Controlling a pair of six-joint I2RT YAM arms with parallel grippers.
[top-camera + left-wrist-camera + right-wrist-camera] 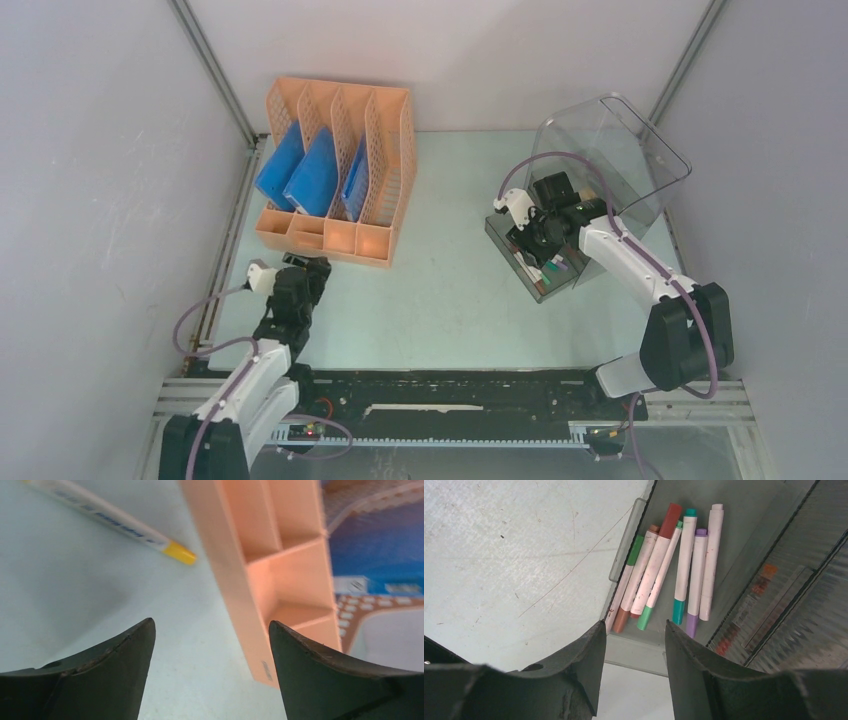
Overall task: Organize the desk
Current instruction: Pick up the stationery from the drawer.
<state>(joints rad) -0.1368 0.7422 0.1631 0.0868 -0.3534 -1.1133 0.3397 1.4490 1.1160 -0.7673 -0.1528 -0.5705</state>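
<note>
Right gripper [635, 630] released, empty, poised over open drawer [754, 525] where markers [684, 565] lie gathered. Left gripper [212, 630] released, low over pale green bench [75, 595]; stray marker [115, 522] near orange rack [235, 580], probably next pickup.

Enclosure of plain matte grey panels: left wall [90, 150], rear wall [450, 50], right wall [770, 120]. Silver metal left corner post [215, 75] and right corner post [685, 60] at the rear joins, both slanting in the top view. Furniture: one desk [450, 310], pale mint-green top, matte, finely scratched and speckled in the right wrist view. Black rail [450, 385] along its near edge, with a silver slotted frame [450, 440] nearer the camera. Light even and diffuse; shadows soft.
</note>
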